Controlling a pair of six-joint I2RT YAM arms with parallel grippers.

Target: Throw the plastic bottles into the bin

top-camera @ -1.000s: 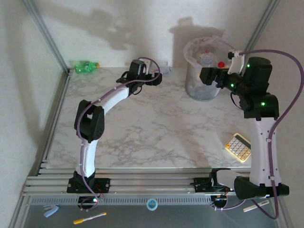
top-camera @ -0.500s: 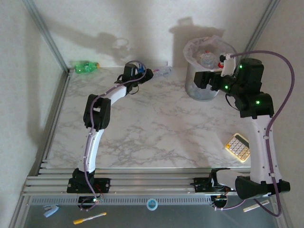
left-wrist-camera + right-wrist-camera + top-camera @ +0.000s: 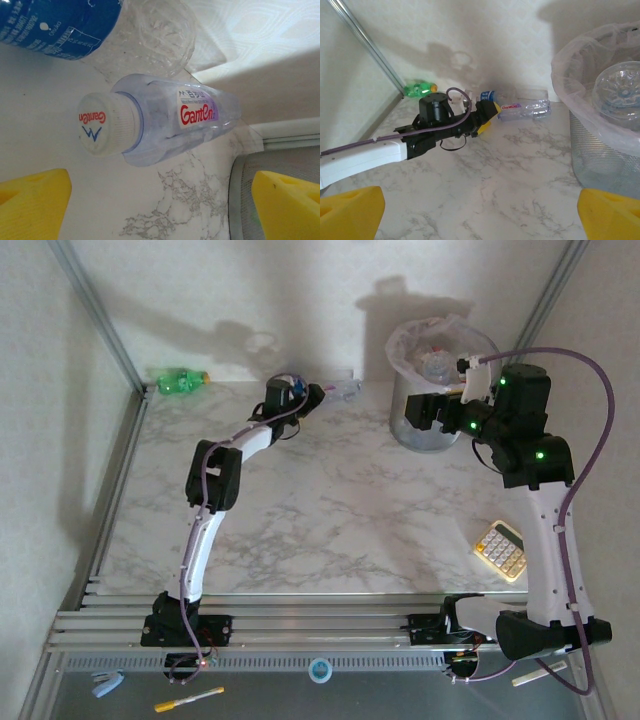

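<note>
we see the left gripper [image 3: 160, 200] spread wide with nothing held, and the ganten bottle [image 3: 165, 117] on its side just beside the bin [image 3: 242, 200]. right gripper [image 3: 480, 215] gapes empty near the bin. risk: the bottle rolls away, or a finger clips the bin wall. the bin holds clear bottles [image 3: 620, 90].

beige calculator [image 3: 500, 550] on marble table [image 3: 300, 520]

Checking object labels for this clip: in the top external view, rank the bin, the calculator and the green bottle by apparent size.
1. bin
2. calculator
3. green bottle
The last two look close, and the calculator lies nearer the camera, so that order is unsure.
</note>
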